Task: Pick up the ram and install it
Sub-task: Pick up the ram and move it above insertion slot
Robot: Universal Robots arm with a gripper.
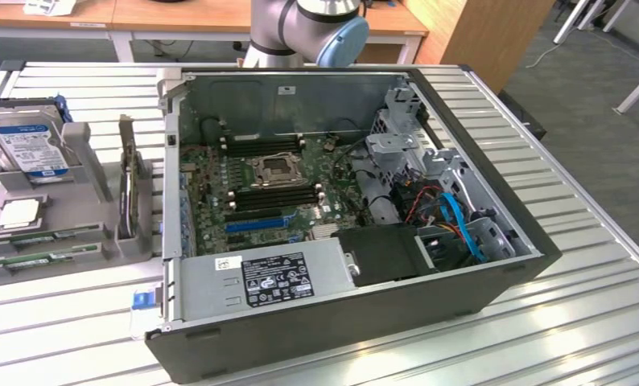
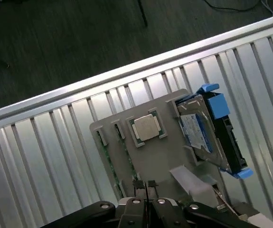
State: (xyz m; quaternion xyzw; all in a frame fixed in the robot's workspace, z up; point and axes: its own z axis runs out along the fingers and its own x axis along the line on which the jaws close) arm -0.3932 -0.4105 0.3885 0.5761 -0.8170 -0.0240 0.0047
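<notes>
Currently the hand [image 2: 145,183] hangs above the grey holder tray [image 2: 148,159], its two fingers pressed together with nothing visible between them. It holds nothing.

Location of task item: the ram [image 1: 43,237] sits in a slot at the near end of the tray, at the exterior view's left, right beside the computer case [image 1: 492,277]. A second ram stick [image 1: 30,262] lies just beside it, nearer the camera. Neither stick is seated in the motherboard.

Handling assessment: the ram is judged light, thin and stiff, but fragile. Bending or a hard squeeze across the chips could damage it. The soundest hold appears to be across the two flat faces near the middle of the upper long edge, clear of the contact edge.

View comparison: the exterior view gives the open case on the slatted counter [image 1: 577,322], with the black memory slots [image 1: 278,195] beside the processor socket, and the arm [image 1: 298,24] at the far side. The wrist view gives the fingers themselves and a top-down look at the tray, with the silver processor chip [image 2: 146,127] and the hard drive [image 2: 200,130] in its blue caddy. There the sticks appear as thin green edges.
</notes>
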